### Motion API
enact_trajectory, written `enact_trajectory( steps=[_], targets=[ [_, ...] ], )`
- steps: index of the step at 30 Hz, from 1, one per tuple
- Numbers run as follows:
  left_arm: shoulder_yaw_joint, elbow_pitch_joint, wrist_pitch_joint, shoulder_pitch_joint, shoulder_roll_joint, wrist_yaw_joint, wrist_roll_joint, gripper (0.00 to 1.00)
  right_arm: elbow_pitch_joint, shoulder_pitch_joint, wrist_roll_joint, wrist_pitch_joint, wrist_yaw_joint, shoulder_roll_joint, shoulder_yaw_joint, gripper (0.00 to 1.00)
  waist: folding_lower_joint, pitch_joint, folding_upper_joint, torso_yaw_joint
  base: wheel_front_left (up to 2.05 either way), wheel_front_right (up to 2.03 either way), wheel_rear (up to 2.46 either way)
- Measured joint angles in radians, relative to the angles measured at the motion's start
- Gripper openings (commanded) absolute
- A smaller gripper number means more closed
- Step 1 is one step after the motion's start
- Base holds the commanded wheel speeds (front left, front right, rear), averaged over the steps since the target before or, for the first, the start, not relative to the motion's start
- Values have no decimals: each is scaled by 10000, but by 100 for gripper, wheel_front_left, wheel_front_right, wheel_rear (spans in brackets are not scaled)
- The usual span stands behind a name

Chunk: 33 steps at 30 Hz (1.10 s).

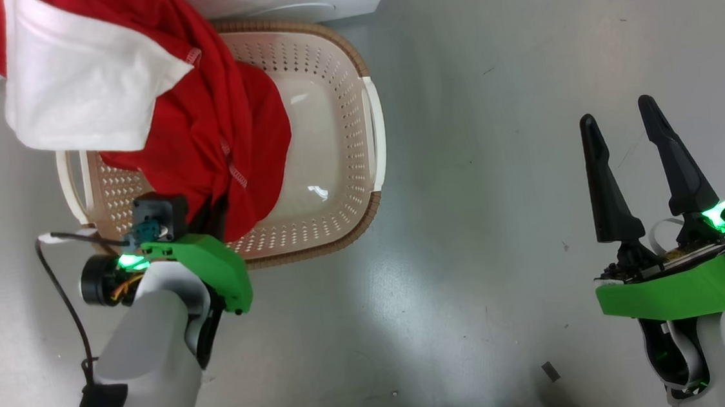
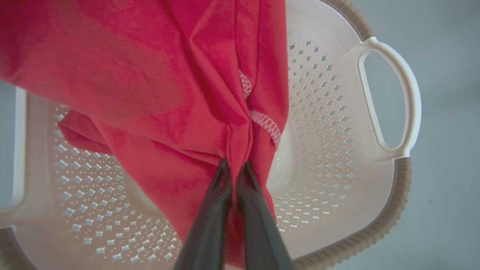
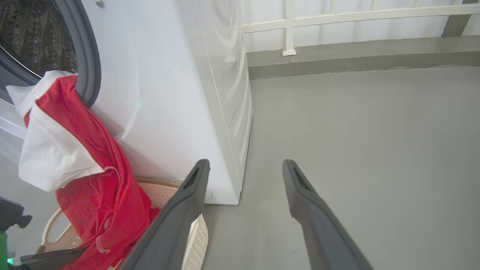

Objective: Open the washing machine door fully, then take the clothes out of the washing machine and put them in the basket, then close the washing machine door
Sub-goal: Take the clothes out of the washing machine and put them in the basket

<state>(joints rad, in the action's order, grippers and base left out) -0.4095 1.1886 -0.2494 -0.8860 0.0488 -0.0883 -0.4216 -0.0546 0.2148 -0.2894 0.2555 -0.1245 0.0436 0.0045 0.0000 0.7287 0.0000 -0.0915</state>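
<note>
Pinching a fold of the clothes [image 1: 219, 111] between almost closed jaws, the left gripper [image 2: 234, 165] sits low over the near left part of the basket [image 1: 334, 89]. This grip appears intended to guide the lower end of the red cloth into the basket. The upper, partly white end trails up to the washing machine [image 3: 168, 93] and drapes over the gasket [image 3: 88, 56]. The garment is therefore judged only partly transferred: one lobe appears to rest inside the basket, and the remainder hangs between machine and basket. Cloth bunches at the fingertips and spreads on both sides of them. To the right, well apart from the basket, the right gripper [image 1: 617, 111] hovers over the floor [image 1: 499, 218]. Its jaws are spread wide and hold nothing, and it is probably parked clear of the cloth.
</note>
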Motion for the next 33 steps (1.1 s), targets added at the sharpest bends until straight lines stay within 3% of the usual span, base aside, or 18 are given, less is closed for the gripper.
enact_trajectory(
  steps=[4,6,7,8,10,11,27,33],
  targets=[
    [148,268,0,-3,-4,0,-4,0,15,6,0,0,0,0,12,100,0,-15,0,-2,0,0,0],
    [165,322,0,-13,-6,0,-4,15,19,7,0,0,0,0,17,100,0,-22,0,5,0,0,0],
    [184,326,0,-29,-13,0,-6,35,21,7,0,0,0,0,17,100,0,-26,0,13,0,0,0],
    [217,320,0,-49,-21,0,-13,48,25,8,0,0,0,0,17,100,0,-30,0,25,0,0,0],
    [261,284,0,-85,-31,0,-17,88,33,9,0,0,0,0,17,100,0,-39,0,52,0,0,0],
    [318,234,0,-107,-36,0,-27,100,36,9,0,0,0,0,17,100,0,-42,0,67,0,0,0],
    [1379,-1632,-2,24,-36,203,-2,100,88,164,-13,0,0,6,19,100,0,-78,0,351,0,0,0],
    [1973,-2815,-2,602,-27,533,328,100,92,162,-13,0,0,29,-12,100,0,-137,0,488,0,0,0]
  ],
)
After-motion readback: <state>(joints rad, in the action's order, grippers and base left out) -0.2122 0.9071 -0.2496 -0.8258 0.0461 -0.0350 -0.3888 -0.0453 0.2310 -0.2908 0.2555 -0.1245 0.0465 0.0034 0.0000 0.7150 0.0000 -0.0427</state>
